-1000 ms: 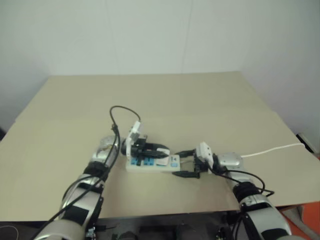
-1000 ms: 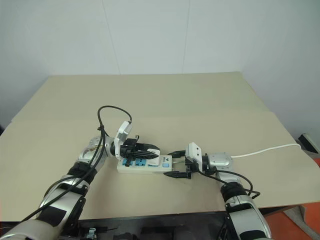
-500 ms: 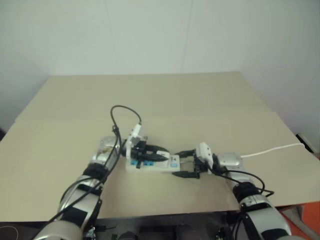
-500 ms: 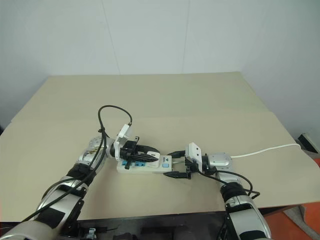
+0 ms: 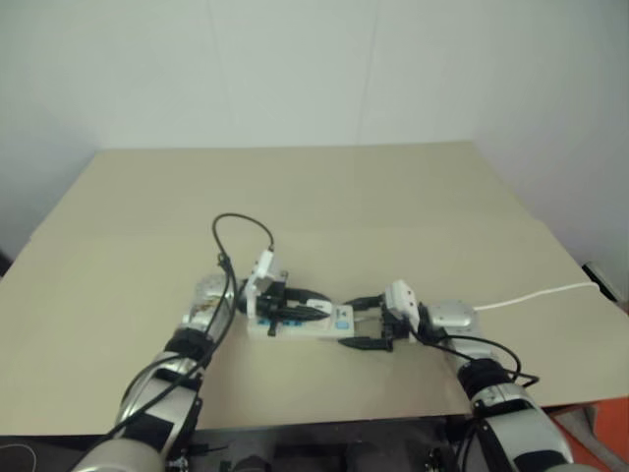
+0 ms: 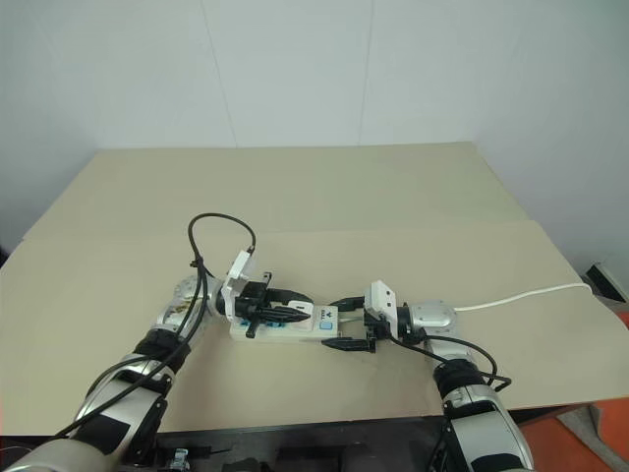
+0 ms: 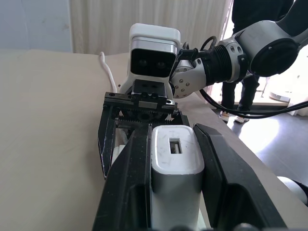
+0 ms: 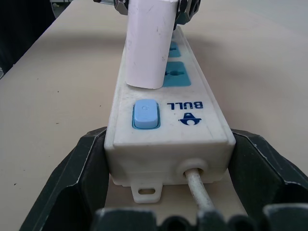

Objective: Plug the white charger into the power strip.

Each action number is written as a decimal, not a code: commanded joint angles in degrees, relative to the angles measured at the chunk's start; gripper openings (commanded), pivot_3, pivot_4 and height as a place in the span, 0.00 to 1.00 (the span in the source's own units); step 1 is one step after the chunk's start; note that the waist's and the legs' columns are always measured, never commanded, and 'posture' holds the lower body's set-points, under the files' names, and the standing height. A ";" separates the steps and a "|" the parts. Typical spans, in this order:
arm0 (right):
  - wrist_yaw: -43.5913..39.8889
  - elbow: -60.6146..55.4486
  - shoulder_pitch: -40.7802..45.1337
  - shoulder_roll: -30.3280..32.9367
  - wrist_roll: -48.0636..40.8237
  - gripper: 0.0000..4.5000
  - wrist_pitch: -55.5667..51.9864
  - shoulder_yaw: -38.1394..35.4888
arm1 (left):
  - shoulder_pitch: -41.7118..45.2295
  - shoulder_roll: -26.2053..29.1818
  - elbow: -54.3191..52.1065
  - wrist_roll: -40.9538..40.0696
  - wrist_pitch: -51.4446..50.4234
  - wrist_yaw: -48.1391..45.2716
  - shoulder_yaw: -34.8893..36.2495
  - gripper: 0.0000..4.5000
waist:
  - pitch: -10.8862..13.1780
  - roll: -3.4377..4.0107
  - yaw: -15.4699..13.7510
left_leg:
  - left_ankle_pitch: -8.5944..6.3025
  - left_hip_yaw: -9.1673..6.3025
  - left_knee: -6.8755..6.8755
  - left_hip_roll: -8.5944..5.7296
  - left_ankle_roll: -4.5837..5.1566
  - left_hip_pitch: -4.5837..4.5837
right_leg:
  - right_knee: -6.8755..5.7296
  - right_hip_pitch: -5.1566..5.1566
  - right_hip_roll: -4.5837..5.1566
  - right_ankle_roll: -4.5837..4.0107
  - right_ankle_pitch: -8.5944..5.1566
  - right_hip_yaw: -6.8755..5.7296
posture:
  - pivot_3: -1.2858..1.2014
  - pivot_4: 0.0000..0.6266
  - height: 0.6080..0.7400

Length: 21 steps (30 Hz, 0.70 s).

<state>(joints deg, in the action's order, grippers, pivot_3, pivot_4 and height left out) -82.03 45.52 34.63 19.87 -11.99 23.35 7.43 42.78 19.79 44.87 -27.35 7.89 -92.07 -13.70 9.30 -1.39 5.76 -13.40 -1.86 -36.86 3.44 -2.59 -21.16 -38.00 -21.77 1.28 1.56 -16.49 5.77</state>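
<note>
The power strip (image 6: pixel 282 331) lies on the tan table, a white bar with blue sockets and a blue switch (image 8: pixel 145 114) at its cord end. My right gripper (image 6: pixel 334 323) clamps that end, one black finger (image 8: pixel 91 159) pressed to each side. The white charger (image 7: pixel 175 154) sits between the fingers of my left gripper (image 6: pixel 307 307), which is shut on it. In the right wrist view the charger (image 8: pixel 149 43) stands on the strip over the socket nearest the switch. Its prongs are hidden.
The strip's thin white cord (image 6: pixel 521 295) runs off toward the table's right edge. A black cable loop (image 6: pixel 221 221) arches above my left wrist. A person (image 7: pixel 248 91) stands beyond the table in the left wrist view. Open tabletop (image 6: pixel 324 197) stretches behind the strip.
My left wrist has barely moved, and the charger still sits against the strip. The right gripper and the strip have stayed put.
</note>
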 commanded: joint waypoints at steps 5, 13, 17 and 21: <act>-1.09 -0.05 -2.16 -0.07 2.08 0.76 -0.76 2.15 | -3.22 0.53 4.82 5.63 4.71 -0.43 -1.46 0.23 | -0.02 -0.01 -0.06 | 0.00 0.00 0.02 0.00 0.01 0.14 | 0.06 0.23 0.00 0.01 -0.01 -0.01 | 0.52 0.24 1.00; -0.93 0.03 -2.09 0.01 2.09 0.76 -0.56 2.13 | -3.40 -0.52 7.00 7.25 5.99 -0.43 0.52 0.23 | -0.04 0.00 -0.19 | -0.02 -0.01 0.05 0.00 0.02 0.53 | 0.19 0.64 0.01 0.36 -0.22 -0.02 | 0.52 0.24 1.00; -0.91 0.03 -2.09 0.00 2.11 0.76 -0.54 2.17 | -3.45 -0.91 7.43 7.71 6.35 -0.37 1.33 0.23 | -0.08 -0.01 -0.23 | -0.02 0.00 0.09 0.00 0.02 0.63 | 0.22 0.73 0.01 0.39 -0.23 -0.02 | 0.52 0.24 1.00; -0.86 0.04 -2.15 0.06 2.23 0.76 -0.51 2.25 | -3.58 -1.25 7.50 7.74 7.37 -0.29 2.30 0.45 | -0.12 0.06 -0.10 | -0.02 0.00 0.10 0.00 0.02 0.67 | 0.22 0.75 0.01 0.41 -0.24 -0.01 | 0.52 0.24 1.00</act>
<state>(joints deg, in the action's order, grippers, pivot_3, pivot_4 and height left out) -81.37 45.46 33.88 19.95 -11.99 23.18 7.67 41.45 18.24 49.32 -22.12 15.12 -92.29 -10.85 9.18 -1.33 5.66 -13.43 -1.85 -36.71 3.43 -2.56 -20.46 -37.77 -21.01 1.29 1.97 -16.74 5.79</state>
